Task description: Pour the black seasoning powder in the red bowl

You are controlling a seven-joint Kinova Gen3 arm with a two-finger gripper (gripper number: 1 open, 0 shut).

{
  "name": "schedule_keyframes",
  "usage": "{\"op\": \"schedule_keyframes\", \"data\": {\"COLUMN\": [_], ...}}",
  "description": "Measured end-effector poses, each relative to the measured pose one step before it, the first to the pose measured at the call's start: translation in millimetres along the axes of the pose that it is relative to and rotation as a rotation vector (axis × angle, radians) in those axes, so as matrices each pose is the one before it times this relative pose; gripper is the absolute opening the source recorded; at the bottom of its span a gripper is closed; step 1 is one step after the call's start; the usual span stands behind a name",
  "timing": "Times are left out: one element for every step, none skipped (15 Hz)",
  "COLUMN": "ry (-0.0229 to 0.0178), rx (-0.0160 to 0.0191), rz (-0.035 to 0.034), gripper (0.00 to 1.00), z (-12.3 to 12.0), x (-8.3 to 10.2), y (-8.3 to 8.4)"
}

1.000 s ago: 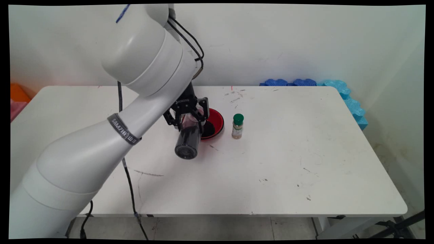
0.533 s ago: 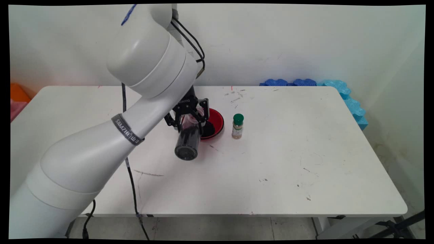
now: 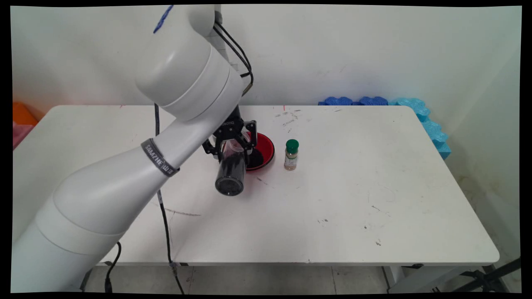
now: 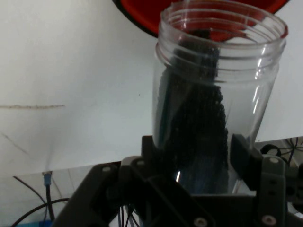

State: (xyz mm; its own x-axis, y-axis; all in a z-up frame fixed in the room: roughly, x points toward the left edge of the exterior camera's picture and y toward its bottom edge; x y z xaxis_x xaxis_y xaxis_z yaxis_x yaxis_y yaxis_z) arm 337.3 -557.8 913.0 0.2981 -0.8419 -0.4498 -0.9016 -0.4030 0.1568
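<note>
My gripper is shut on a clear plastic jar that holds small black grains. The jar lies tilted, its bottom towards the camera in the main view and its open mouth towards the red bowl. A dark heap of the grains lies in that bowl. In the hand view the jar stands between my two fingers, its open mouth over the red bowl at the top edge. A small spice bottle with a green cap stands upright just right of the bowl.
The white table carries scuff marks. Blue foam pieces lie along the wall at the back right. Orange and pink things sit past the left edge. Black cables hang from the arm over the table's front left.
The arm has drifted slightly right. The jar stays tilted at the bowl in nearly the same spot.
</note>
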Motion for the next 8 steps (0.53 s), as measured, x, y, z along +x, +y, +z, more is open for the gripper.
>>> {"op": "schedule_keyframes", "data": {"ry": [-0.00107, -0.00196, -0.0011, -0.00157, -0.00148, -0.00171, -0.00212, -0.00284], "rx": [0.00072, 0.00086, 0.0006, 0.00128, 0.00079, 0.00056, 0.00235, 0.00264], "rz": [-0.00357, -0.00552, -0.00336, -0.00334, -0.00404, -0.00567, -0.00582, -0.00467], "gripper": [0.0, 0.0, 0.0, 0.0, 0.0, 0.0, 0.0, 0.0], "z": [0.05, 0.24, 0.11, 0.17, 0.1, 0.07, 0.21, 0.33], "x": [1.1, 1.62, 1.1, 1.37, 1.26, 1.34, 1.45, 1.3], "y": [0.63, 0.8, 0.78, 1.47, 0.9, 0.43, 1.15, 1.57]}}
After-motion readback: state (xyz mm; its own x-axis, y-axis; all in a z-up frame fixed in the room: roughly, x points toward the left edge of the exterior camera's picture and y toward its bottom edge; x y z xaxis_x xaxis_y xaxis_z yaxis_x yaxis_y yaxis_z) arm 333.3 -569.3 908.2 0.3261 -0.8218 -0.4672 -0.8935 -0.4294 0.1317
